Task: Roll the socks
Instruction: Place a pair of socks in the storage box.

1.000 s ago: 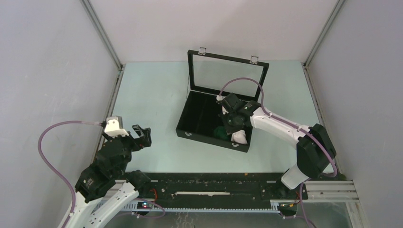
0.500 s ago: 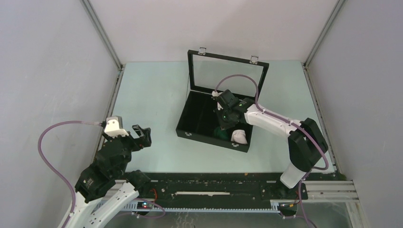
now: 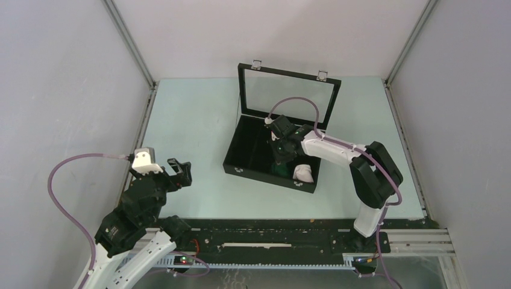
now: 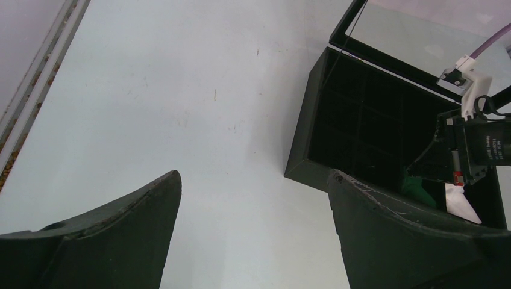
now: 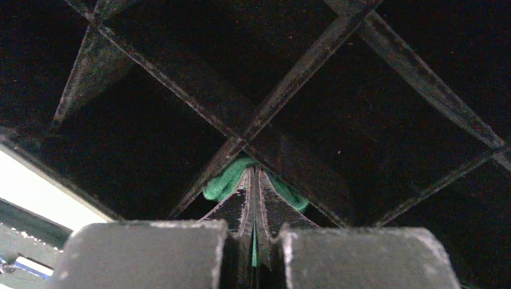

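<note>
The right gripper [image 5: 253,171] is down inside the black compartment box [image 3: 265,178], its two fingers pressed tight together with a sliver of green cloth caught between them. It has a pinch of the green sock [image 5: 224,180], which bunches just past the fingertips and against a crossing of the box's dividers [image 5: 289,84]. The white sock [image 3: 304,173] lies in a crumpled heap just beside that gripper, on its right, near the front corner of the box.

Both socks look light and limp. They will sag, fold and stretch when lifted instead of keeping a shape, and the knit should give plenty of grip, so slipping seems a small worry. The greater risk, I'd say, is that a thin pinch takes only one layer and the rest drags or snags on the dividers. A hold at the cuff or toe end, through the full thickness, would suit rolling better than a pinch mid-body.

The left gripper [image 4: 254,174] hangs with its fingers spread wide and nothing between them. The box and both socks lie well ahead of it and to its right.
</note>
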Action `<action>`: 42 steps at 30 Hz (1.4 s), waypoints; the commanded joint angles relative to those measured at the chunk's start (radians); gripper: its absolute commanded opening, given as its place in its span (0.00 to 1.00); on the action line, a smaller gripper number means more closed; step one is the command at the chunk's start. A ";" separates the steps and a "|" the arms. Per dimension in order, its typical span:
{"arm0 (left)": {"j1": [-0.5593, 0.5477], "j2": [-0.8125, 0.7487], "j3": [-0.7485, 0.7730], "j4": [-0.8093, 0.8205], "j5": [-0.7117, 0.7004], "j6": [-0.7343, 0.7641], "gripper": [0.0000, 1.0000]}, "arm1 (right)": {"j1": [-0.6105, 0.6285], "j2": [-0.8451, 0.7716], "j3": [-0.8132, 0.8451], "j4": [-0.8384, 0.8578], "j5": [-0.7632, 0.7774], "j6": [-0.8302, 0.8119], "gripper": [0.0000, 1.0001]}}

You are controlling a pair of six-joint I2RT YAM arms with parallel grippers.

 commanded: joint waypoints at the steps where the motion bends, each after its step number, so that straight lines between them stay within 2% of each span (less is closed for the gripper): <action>1: 0.005 -0.006 -0.034 0.024 -0.007 -0.009 0.95 | 0.001 0.054 0.005 0.028 0.019 -0.012 0.00; 10: 0.005 -0.003 -0.034 0.023 -0.010 -0.009 0.95 | 0.002 0.130 -0.064 0.077 0.003 -0.005 0.00; 14: 0.005 -0.004 -0.035 0.023 -0.011 -0.011 0.95 | 0.002 0.117 -0.071 0.077 -0.001 -0.005 0.00; 27: 0.005 0.016 -0.032 0.024 -0.003 -0.008 0.95 | -0.052 -0.155 -0.058 0.073 -0.015 0.012 0.00; 32: 0.005 0.028 -0.031 0.024 -0.012 -0.006 0.95 | -0.082 -0.275 -0.059 0.046 -0.019 -0.007 0.05; 34: 0.005 0.040 -0.028 0.022 -0.021 -0.006 0.95 | -0.094 -0.320 -0.059 0.027 -0.010 -0.024 0.10; 39: 0.005 0.073 -0.011 0.017 -0.028 -0.005 0.96 | -0.125 -0.445 -0.069 -0.003 0.044 -0.057 0.36; 42: 0.005 0.088 -0.003 0.017 -0.029 -0.002 0.96 | -0.147 -0.521 -0.095 -0.005 0.060 -0.073 0.46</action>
